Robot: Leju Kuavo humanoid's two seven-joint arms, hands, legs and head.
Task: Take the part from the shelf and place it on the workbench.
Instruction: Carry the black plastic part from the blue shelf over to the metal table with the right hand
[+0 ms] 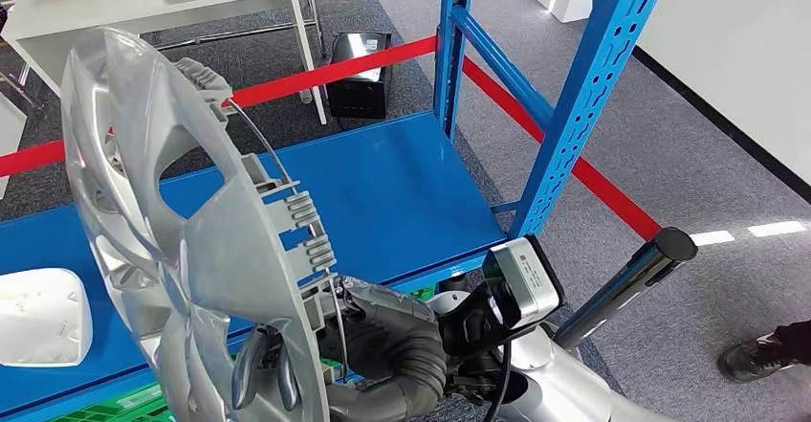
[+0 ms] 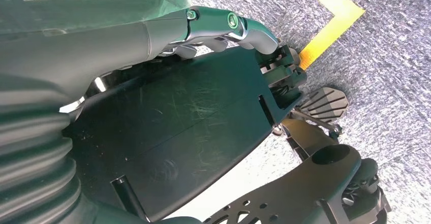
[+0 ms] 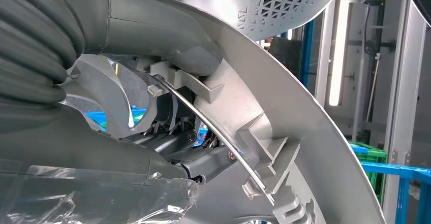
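Right hand point(image 1: 287, 369) grips the hubcap point(image 1: 182, 250) by its lower rim — dark fingers point(image 1: 251, 365) wrap through a spoke gap. The hubcap is held upright, tilted, in the air above the blue shelf point(image 1: 402, 183). A white part point(image 1: 40, 317) lies on the shelf. Left hand point(image 2: 152, 36) hangs over the floor — holding nothing.

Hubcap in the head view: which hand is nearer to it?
Right. The right hand grips the silver hubcap at its lower rim, fingers through the openings. The left hand hangs low above the carpet floor, away from the hubcap.
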